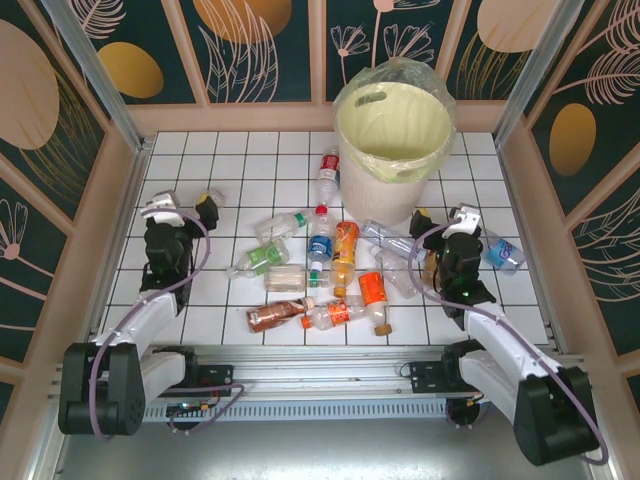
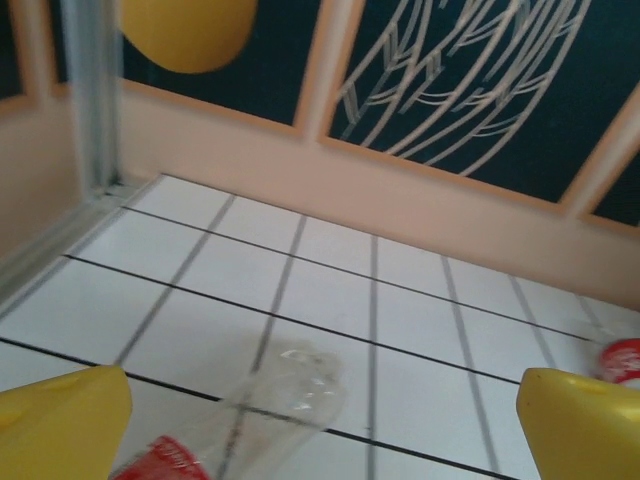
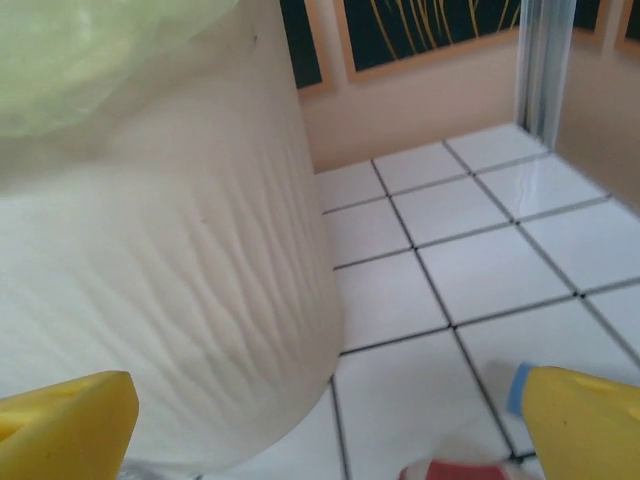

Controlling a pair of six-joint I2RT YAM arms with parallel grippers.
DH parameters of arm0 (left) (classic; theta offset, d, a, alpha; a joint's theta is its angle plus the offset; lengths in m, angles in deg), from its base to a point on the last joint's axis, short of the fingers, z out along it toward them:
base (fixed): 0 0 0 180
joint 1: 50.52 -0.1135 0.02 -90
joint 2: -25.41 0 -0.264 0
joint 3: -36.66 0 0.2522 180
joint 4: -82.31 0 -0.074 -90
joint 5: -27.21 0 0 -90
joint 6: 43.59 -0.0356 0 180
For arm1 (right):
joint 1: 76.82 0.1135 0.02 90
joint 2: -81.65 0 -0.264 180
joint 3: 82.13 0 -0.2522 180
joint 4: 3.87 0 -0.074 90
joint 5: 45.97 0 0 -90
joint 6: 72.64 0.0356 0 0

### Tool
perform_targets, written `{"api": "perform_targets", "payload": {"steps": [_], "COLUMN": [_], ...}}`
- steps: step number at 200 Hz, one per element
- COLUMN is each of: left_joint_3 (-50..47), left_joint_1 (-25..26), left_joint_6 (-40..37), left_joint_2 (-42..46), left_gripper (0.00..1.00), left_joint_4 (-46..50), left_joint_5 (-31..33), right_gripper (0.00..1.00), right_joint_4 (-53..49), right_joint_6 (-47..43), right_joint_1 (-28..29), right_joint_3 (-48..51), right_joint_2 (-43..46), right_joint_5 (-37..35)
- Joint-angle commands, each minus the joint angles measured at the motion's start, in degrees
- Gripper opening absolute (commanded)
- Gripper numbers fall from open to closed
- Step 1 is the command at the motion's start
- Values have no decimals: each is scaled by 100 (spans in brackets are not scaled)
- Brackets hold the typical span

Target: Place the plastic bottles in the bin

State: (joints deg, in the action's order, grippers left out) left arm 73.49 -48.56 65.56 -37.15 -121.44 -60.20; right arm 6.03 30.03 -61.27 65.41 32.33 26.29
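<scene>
The cream-yellow bin [image 1: 393, 140], lined with a clear bag, stands at the back of the tiled table. Several plastic bottles [image 1: 330, 270] lie scattered in front of it; one red-labelled bottle [image 1: 328, 170] lies by its left side and a blue-labelled one [image 1: 503, 252] lies to the right. My left gripper [image 1: 185, 205] hovers open left of the pile, with a clear red-labelled bottle [image 2: 270, 400] on the tiles ahead of its yellow fingertips [image 2: 60, 425]. My right gripper [image 1: 445, 218] is open beside the bin wall [image 3: 170, 260], and a red-labelled bottle [image 3: 460, 468] lies low between its fingertips [image 3: 585, 420].
Pink frame walls [image 1: 130, 170] and patterned panels enclose the white tiled table [image 1: 230, 160] on three sides. A metal post [image 2: 95, 100] stands in the far left corner. Bare tiles lie left of the pile and at the back left.
</scene>
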Motion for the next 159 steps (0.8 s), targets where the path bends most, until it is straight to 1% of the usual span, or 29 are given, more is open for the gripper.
{"api": "perform_targets", "payload": {"steps": [1, 9, 23, 48, 58, 81, 101, 116, 129, 144, 159], "left_joint_3": [346, 365, 442, 726, 973, 1396, 1803, 2229, 2538, 2686, 2606], "left_joint_1": [112, 208, 437, 915, 988, 1069, 1113, 1116, 1123, 1123, 1123], "left_joint_6": [1002, 1217, 1590, 1909, 1984, 2109, 2041, 1817, 1554, 1207, 1057], "left_joint_2": [134, 154, 192, 206, 164, 104, 68, -36, -72, 32, 255], "left_gripper": [98, 99, 99, 99, 99, 99, 99, 99, 99, 99, 99], "left_joint_4": [930, 930, 1061, 1569, 1875, 2376, 2977, 3709, 4173, 4310, 4136], "left_joint_5": [-1234, -1543, -1905, -2214, -2460, -3258, -3755, -4022, -4315, -4821, -5067], "right_gripper": [99, 99, 99, 99, 99, 99, 99, 99, 97, 93, 91], "right_joint_4": [-1643, -1977, -2701, -3499, -3766, -4410, -5022, -5373, -5687, -5881, -5968], "right_joint_6": [987, 1229, 1718, 2051, 2130, 2267, 2379, 2439, 2560, 2619, 2634], "right_joint_1": [343, 516, 863, 1535, 1842, 2401, 2852, 3129, 3257, 3351, 3404], "right_joint_3": [-285, -352, -534, -859, -1018, -1402, -1771, -2005, -2171, -2281, -2304], "right_joint_2": [374, 461, 504, 463, 427, 300, 185, 105, 16, -57, -126], "right_joint_5": [-385, -459, -708, -742, -649, -556, -463, -267, -71, 252, 544]}}
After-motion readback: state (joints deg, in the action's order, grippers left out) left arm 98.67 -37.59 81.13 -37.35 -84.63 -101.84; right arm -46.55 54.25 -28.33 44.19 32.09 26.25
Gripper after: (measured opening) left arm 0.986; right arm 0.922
